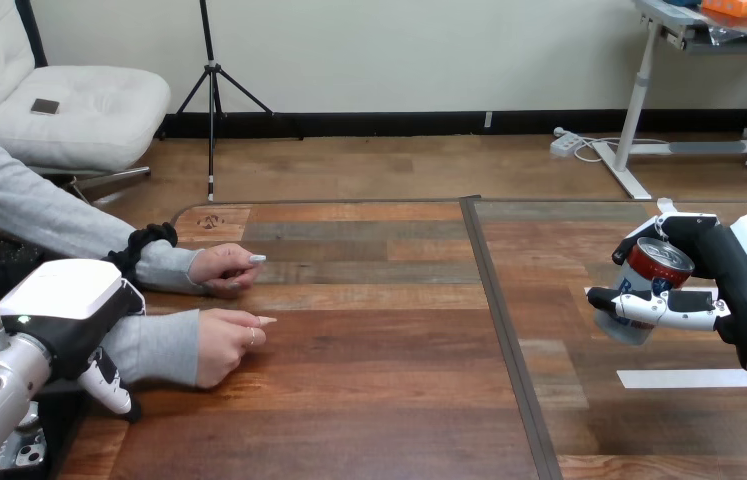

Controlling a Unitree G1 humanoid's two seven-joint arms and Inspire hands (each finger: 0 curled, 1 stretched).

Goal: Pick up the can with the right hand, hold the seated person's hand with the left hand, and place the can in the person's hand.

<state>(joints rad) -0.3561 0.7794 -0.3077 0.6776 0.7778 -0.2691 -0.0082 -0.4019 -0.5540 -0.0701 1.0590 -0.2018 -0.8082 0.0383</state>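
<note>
Your right hand (739,290) sits at the right side of the counter (379,380), and it is holding the can (649,270). Its fingers (661,226) hook over the far side of the can and its thumb (649,305) crosses the near side, so the can is clamped between them, just left of the palm. The can is tilted, with its red top turned up and toward the palm. You cannot tell whether its lower end touches the counter. A short strip of white tape (684,378) lies on the wood just nearer you than the can, and a 2nd strip (597,291) shows behind it.

Your left hand (64,295) is at the lower left, by the counter's left edge, with its white back facing up. It overlaps the grey sleeve (144,345) of the person's nearer forearm. The hand is closed, but you cannot tell whether it grips the arm.

The person's 2 hands rest on the counter at the left, both loosely curled and holding nothing. The nearer hand (229,340) lies just right of your left hand, and the farther hand (224,268) is just beyond it. The can is well apart from both, on the other side of the dark seam (504,330) that runs down the counter.
</note>
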